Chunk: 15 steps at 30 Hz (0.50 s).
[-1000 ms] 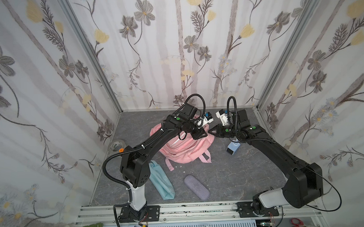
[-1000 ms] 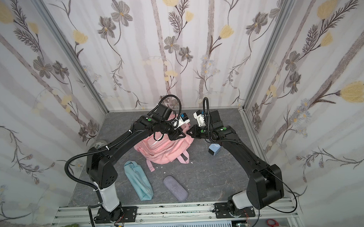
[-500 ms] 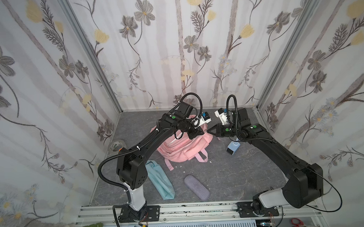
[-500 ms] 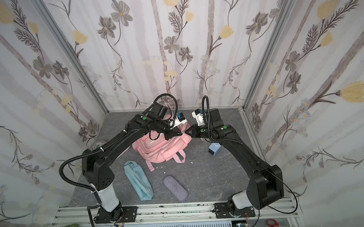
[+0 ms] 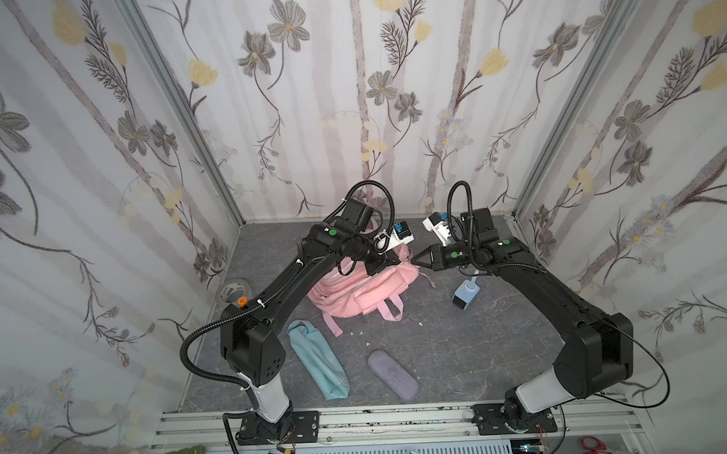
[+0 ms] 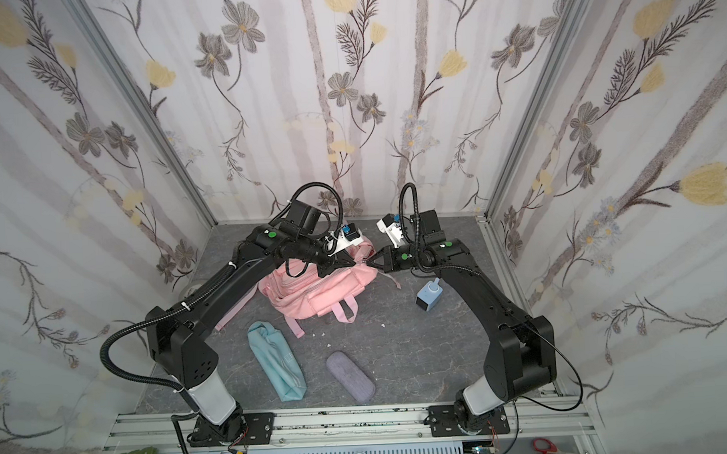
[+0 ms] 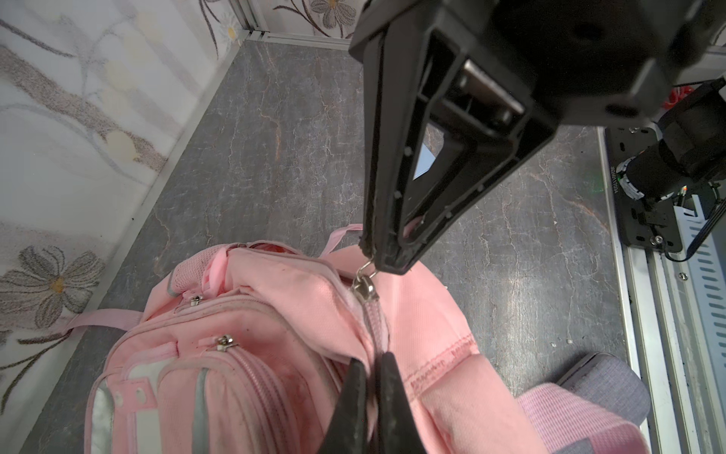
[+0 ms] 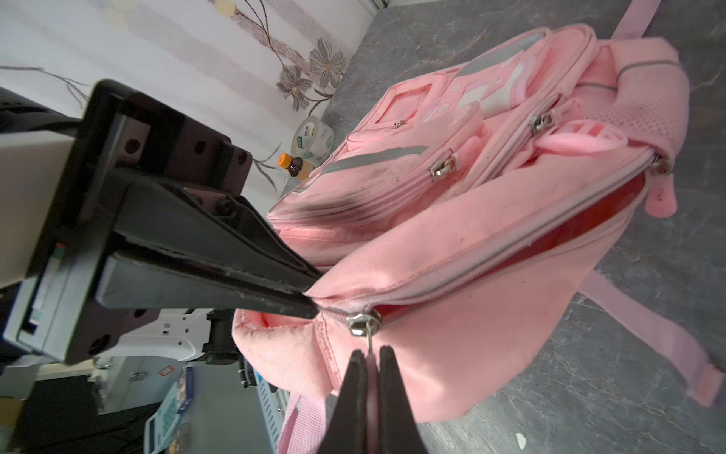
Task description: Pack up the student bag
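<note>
Currently the left pincer (image 7: pixel 371 363) pinches the student bag's (image 7: pixel 243 353) zip seam (image 7: pixel 375 330), the right pincer (image 8: pixel 368 355) its zipper pull (image 8: pixel 370 369); an askew tug could slip the pull free.

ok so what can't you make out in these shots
student bag contents: right wrist view shows only a dark red slit at the zip
zip pull: mostly covered by the right end effector
tape roll label: too small in a top view
bottle: bottom behind the bag, right wrist view
</note>
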### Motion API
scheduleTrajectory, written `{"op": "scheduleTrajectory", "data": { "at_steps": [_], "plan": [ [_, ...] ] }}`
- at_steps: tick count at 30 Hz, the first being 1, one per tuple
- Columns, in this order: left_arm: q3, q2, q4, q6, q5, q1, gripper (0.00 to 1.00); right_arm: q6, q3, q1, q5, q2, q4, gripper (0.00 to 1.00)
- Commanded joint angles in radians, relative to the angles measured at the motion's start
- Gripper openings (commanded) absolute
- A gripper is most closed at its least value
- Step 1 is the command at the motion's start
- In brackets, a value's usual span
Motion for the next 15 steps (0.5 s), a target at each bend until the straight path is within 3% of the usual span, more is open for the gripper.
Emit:
{"op": "scheduleTrajectory", "data": {
  "at_steps": [1, 9, 15],
  "plan": [
    [-0.009, -0.01, -0.062, -0.029, -0.017, 0.012, 0.0, -0.1, 0.06, 0.043, 0.192, 0.003, -0.038, 0.0],
    [0.017, 0.016, 0.023, -0.118, 0.022, 0.013, 0.0, -0.1, -0.003, 0.139, 0.053, -0.011, 0.025, 0.0],
    [0.037, 0.022, 0.035, -0.165, 0.039, 0.014, 0.0, -0.103, -0.021, 0.142, 0.138, -0.019, 0.036, 0.0]
  ]
}}
